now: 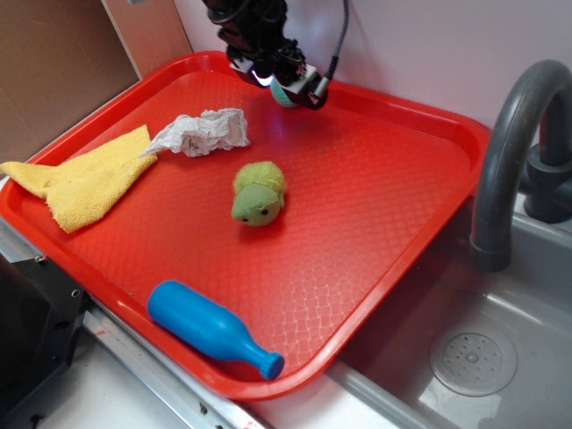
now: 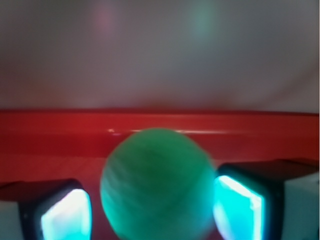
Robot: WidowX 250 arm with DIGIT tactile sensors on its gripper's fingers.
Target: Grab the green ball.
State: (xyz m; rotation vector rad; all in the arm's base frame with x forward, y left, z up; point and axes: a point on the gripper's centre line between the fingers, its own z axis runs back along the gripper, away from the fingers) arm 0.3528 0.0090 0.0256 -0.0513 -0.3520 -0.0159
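The green ball (image 2: 156, 184) is teal and ribbed, and fills the middle of the wrist view between my two lit fingertips. My gripper (image 2: 152, 210) stands open around it: the right pad (image 2: 235, 207) sits against the ball's side, while a thin strip of red tray shows between the ball and the left pad (image 2: 67, 215). In the exterior view the gripper (image 1: 284, 85) is down at the back of the red tray (image 1: 375, 179), with the green ball (image 1: 285, 94) showing between its fingers.
A fuzzy yellow-green plush toy (image 1: 258, 193) lies mid-tray. Crumpled white paper (image 1: 204, 130) and a yellow cloth (image 1: 85, 179) are at the left, and a blue bottle (image 1: 211, 329) lies near the front rim. A grey faucet (image 1: 514, 152) and sink (image 1: 474, 357) are to the right.
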